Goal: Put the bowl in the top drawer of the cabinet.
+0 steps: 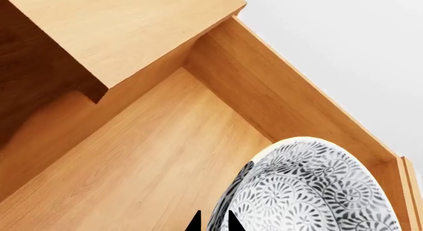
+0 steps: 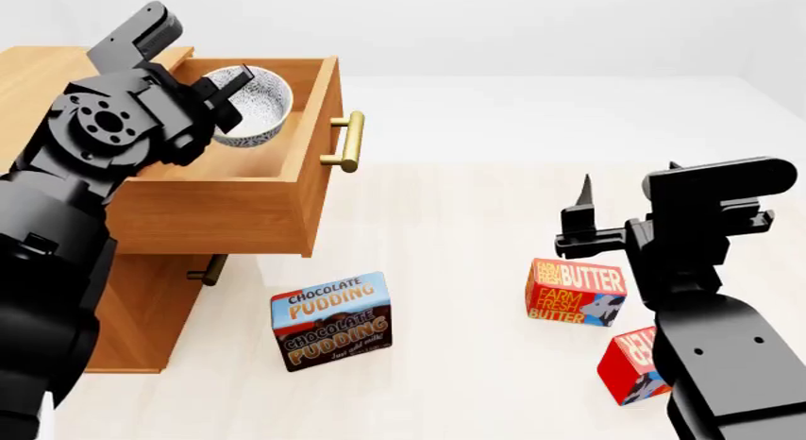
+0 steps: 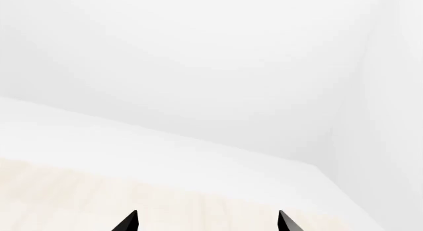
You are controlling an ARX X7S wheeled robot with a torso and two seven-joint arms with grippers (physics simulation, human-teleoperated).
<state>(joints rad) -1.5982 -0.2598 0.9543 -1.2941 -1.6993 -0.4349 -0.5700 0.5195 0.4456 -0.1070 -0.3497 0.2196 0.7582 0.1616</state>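
Observation:
The white bowl (image 2: 256, 108) with blue-grey floral pattern hangs tilted inside the pulled-out top drawer (image 2: 214, 209) of the orange-brown cabinet (image 2: 126, 313). My left gripper (image 2: 225, 98) is shut on the bowl's rim. In the left wrist view its two dark tips (image 1: 213, 222) pinch the edge of the bowl (image 1: 310, 191) above the drawer's wooden floor (image 1: 145, 156). Whether the bowl touches the floor cannot be told. The drawer's brass handle (image 2: 346, 141) faces right. My right gripper (image 2: 579, 218) is open and empty over the pale floor, its tips (image 3: 208, 222) wide apart.
A chocolate pudding box (image 2: 331, 319) stands on the floor in front of the cabinet. A butter box (image 2: 576, 292) and a red box (image 2: 629, 364) lie beside my right arm. The lower drawer's handle (image 2: 208, 268) shows under the open drawer.

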